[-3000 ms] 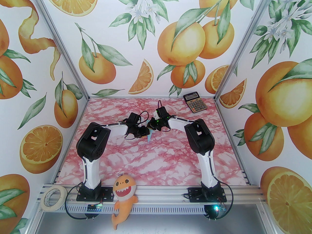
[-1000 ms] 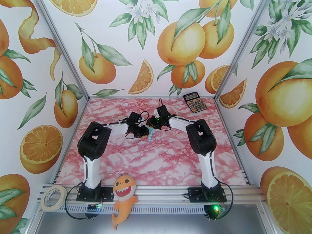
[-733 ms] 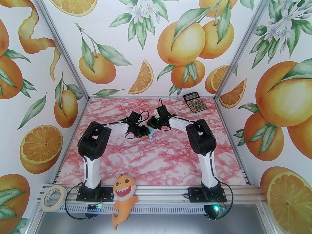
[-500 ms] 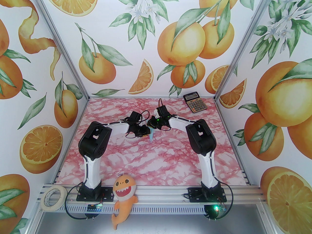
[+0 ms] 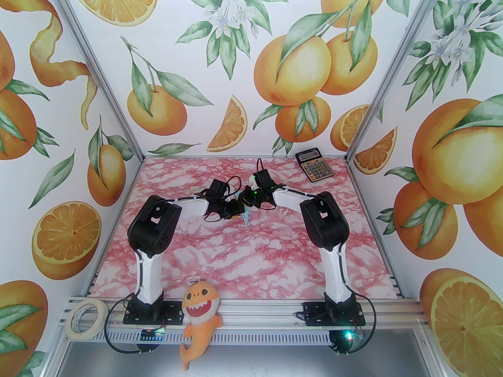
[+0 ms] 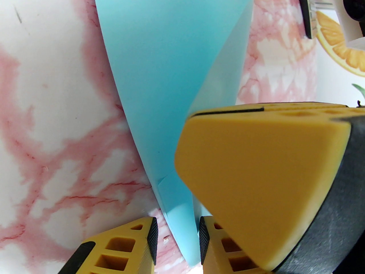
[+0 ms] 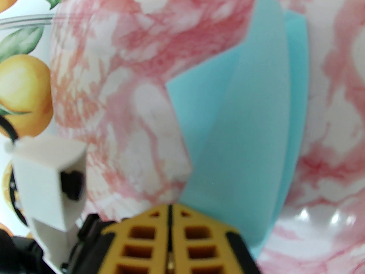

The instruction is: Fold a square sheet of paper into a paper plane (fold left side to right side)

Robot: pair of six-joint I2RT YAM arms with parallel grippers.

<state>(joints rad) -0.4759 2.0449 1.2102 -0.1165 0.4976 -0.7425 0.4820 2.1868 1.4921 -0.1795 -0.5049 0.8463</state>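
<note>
Pale-blue paper plane (image 6: 159, 67), folded to a narrow taper, sits between the two grippers over the pink marbled table (image 6: 57, 124). Its pointed end runs down between the yellow fingers of the left gripper (image 6: 177, 223), which stand apart with a gap on one side. Right gripper (image 7: 169, 210), just across from the left, has its fingers pressed together on the paper's edge. A calculator (image 5: 315, 166) lies well beyond the right gripper.

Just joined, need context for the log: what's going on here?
Mid-fold over the table: the square sheet of paper is already a narrow creased wedge. The left gripper straddles its narrow end, jaws apart. The right gripper is shut against the paper; whether it pinches a layer is unclear.
</note>
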